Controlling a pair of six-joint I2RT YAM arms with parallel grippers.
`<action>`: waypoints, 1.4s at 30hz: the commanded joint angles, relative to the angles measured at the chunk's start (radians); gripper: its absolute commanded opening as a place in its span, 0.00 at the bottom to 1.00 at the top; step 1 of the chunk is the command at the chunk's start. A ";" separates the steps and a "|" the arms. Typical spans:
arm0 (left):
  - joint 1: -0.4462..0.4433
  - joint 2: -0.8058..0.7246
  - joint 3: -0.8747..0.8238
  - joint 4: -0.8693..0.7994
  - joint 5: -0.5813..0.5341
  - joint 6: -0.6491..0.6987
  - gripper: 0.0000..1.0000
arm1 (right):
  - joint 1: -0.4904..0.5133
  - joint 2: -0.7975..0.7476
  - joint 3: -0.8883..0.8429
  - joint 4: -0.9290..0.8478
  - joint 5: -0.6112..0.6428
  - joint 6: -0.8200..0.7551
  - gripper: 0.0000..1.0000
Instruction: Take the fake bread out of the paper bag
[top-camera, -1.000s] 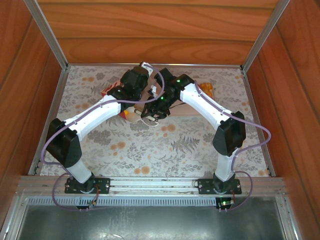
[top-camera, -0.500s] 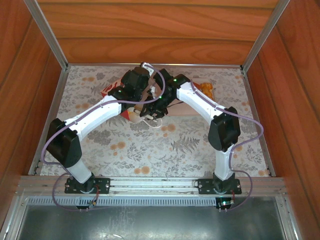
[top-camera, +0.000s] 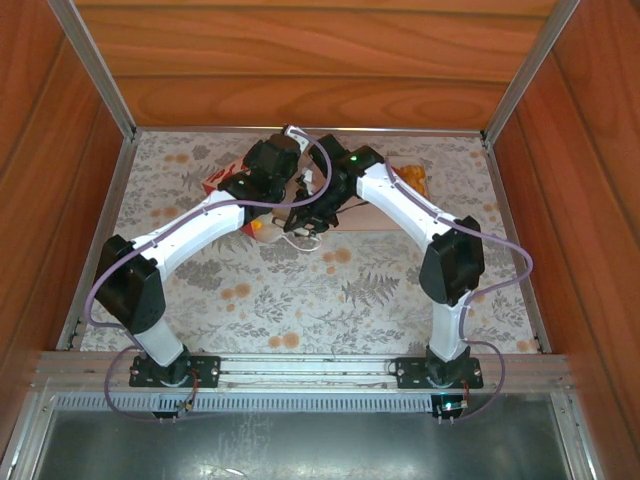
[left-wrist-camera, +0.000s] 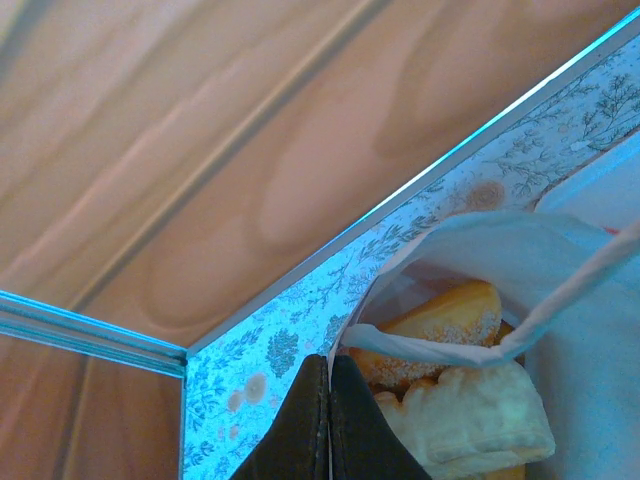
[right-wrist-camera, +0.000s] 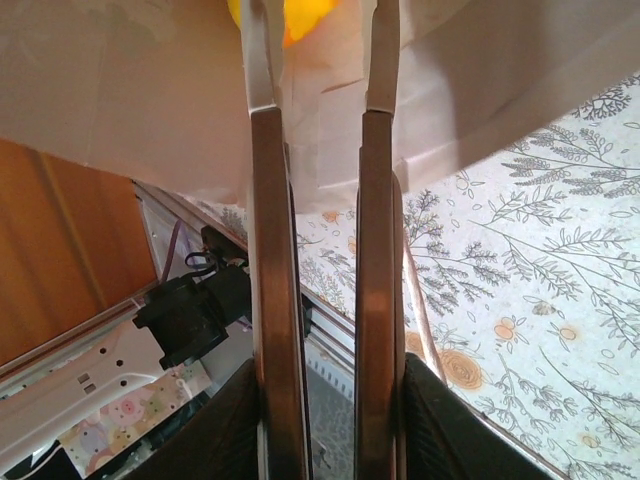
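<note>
Golden fake bread (left-wrist-camera: 445, 312) lies beyond left fingers (left-wrist-camera: 300, 425) pinching paper bag (left-wrist-camera: 470, 235).

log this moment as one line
left end effector: shut on paper bag rim | right end effector: gripping metal tongs | tongs: tips inside bag by orange fake bread | bag: mouth open

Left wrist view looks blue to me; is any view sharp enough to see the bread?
Left wrist view: blue cast on the tablecloth, yet the bread in the bag mouth is sharp. Right wrist view: the tongs sit very close, streaked with reflections. Top view: even warm light, but the arms cover most of the bag.
</note>
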 joint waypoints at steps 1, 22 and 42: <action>-0.008 0.010 0.024 0.027 -0.040 -0.003 0.00 | -0.002 -0.093 0.000 -0.027 0.017 -0.019 0.22; 0.048 0.022 0.099 -0.019 -0.086 -0.033 0.00 | -0.003 -0.313 -0.027 -0.139 0.172 -0.030 0.20; 0.068 0.007 0.089 -0.024 -0.074 -0.043 0.00 | -0.033 -0.543 0.043 -0.263 0.397 -0.061 0.21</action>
